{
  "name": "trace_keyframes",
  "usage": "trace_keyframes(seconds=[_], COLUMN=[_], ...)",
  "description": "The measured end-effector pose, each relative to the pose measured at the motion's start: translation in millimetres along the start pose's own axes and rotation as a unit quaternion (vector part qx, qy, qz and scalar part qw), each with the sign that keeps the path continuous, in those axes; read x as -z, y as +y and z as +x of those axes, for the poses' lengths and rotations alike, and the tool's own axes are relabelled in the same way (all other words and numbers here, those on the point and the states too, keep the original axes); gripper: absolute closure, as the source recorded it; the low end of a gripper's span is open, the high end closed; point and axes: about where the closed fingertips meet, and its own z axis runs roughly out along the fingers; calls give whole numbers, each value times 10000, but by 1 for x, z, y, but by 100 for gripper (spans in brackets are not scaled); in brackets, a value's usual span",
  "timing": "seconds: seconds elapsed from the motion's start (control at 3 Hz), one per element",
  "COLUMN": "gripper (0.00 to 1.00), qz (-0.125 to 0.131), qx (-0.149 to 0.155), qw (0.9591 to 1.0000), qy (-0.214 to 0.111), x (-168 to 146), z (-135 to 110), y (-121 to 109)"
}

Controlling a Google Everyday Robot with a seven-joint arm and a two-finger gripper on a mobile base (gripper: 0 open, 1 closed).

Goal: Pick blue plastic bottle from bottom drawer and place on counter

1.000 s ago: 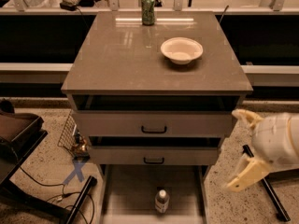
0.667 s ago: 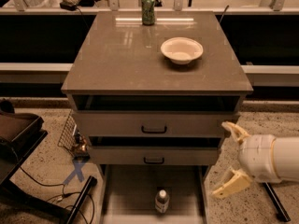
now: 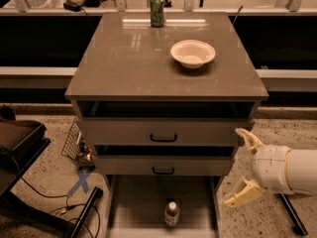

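Gripper [image 3: 232, 166] hangs at the lower right of the frame, off the right flank of the cabinet and about level with the lower black-handled drawer [image 3: 163, 168]. Its two cream fingers [image 3: 250, 140] are spread wide, one above the other, with nothing between them. I read this as the approach step: nothing is grasped and the pick has not begun. The blue plastic bottle [image 3: 172, 213] stands upright on its own at the bottom centre of the frame, in the bottom drawer [image 3: 136, 202], which is pulled out toward me. It is well apart from the gripper and down to its left. The white wrist comes in roughly level from the right edge, fingers pointing left toward the cabinet. For the next move I judge I must carry the hand left and down over the drawer's right wall, keep it forward of the drawer fronts above, and bring the open fingers around the bottle's body below the white cap. A light upright bottle could tip if one finger meets it first. Up on the counter [image 3: 124, 63] a white bowl [image 3: 192, 52] sits right of centre and a green can [image 3: 157, 10] stands at the far edge, so the left and near parts look best for the placement.
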Motion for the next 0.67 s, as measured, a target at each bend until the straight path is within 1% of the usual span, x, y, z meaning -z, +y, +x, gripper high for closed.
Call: trace_keyframes(seconds=[0.33,0.67], gripper=[0,0], qz=[-64,-85], qx=[-109,-254], qw=[9999,9993], qy=[-31,-251], x=[-8,-31], z=[6,27], y=[-2,-1])
